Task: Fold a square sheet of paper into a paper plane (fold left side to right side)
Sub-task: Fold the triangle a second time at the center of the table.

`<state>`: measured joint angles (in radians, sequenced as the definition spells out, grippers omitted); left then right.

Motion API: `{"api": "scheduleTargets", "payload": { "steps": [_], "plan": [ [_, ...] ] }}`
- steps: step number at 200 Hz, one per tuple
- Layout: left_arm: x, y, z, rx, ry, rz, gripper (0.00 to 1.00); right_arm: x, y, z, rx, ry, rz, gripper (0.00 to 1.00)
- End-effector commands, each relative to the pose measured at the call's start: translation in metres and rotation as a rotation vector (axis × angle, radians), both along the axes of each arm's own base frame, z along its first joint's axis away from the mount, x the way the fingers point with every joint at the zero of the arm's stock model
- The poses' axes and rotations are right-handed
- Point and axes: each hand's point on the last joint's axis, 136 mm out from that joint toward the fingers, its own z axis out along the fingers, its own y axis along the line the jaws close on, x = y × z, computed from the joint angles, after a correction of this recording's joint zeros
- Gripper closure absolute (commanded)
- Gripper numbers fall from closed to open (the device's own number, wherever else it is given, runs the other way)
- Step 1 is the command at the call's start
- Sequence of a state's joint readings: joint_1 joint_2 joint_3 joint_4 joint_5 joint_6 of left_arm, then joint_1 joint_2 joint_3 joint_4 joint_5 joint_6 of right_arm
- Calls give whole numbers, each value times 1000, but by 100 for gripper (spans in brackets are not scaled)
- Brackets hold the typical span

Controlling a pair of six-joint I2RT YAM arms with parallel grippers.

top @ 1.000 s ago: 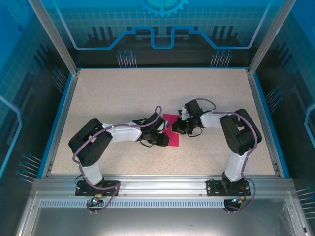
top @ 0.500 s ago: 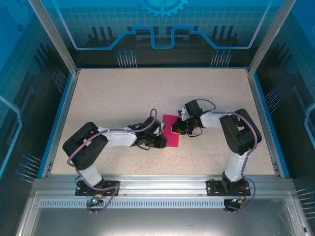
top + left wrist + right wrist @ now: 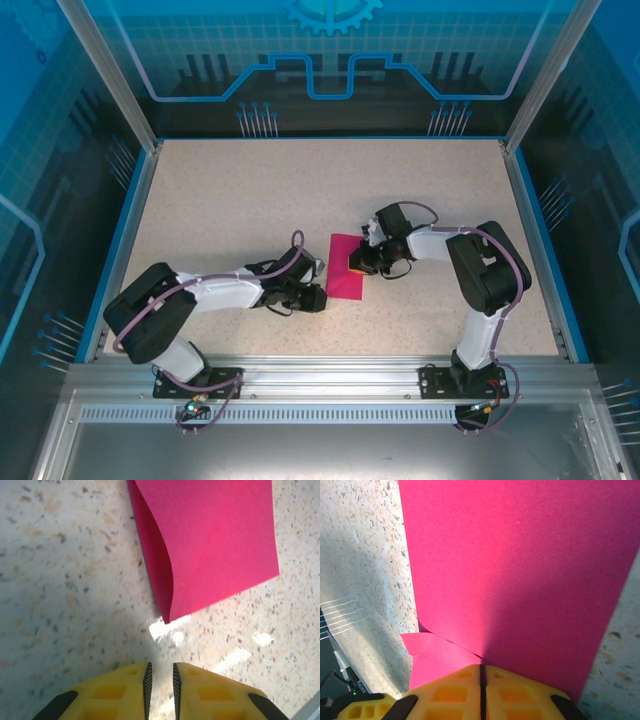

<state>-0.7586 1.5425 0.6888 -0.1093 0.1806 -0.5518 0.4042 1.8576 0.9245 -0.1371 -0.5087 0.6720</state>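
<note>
The square sheet of paper [image 3: 345, 279] is magenta and lies folded in half on the speckled table, as a tall narrow rectangle. In the left wrist view the paper [image 3: 215, 545] has its top layer bowing up a little along the left fold. My left gripper [image 3: 318, 297] sits just left of the sheet's near corner, off the paper; its jaws [image 3: 160, 672] stand a narrow gap apart with nothing between them. My right gripper [image 3: 356, 262] is shut, its tips [image 3: 481, 669] resting on the paper [image 3: 520, 570] at its right edge, where a lower layer peeks out.
The table top [image 3: 230, 200] is bare speckled beige, bounded by a blue rim [image 3: 125, 240] and dark, blue-patterned enclosure walls. Both arms reach in low from the near edge, their forearms lying close over the surface.
My left gripper has slid left and nearer, off the paper, with its jaws narrowing slightly. The right gripper and the sheet have stayed put.
</note>
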Motion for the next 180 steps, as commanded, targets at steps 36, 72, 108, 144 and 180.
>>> {"api": "scheduleTargets", "payload": {
  "steps": [36,72,108,144,180],
  "plan": [
    [25,-23,38,-84,-45,-19,75,-16,-26,-33,-122,90,-32,91],
    [41,-43,24,-88,-29,-44,76,-16,-25,-32,-120,93,-29,91],
    [47,-41,3,-26,-8,-36,76,-16,-25,-31,-115,91,-29,91],
    [40,-24,-21,59,36,3,77,-13,-23,-25,-105,70,-18,91],
    [27,-14,-35,65,76,35,79,-6,-13,-3,-33,5,18,91]
  ]
}}
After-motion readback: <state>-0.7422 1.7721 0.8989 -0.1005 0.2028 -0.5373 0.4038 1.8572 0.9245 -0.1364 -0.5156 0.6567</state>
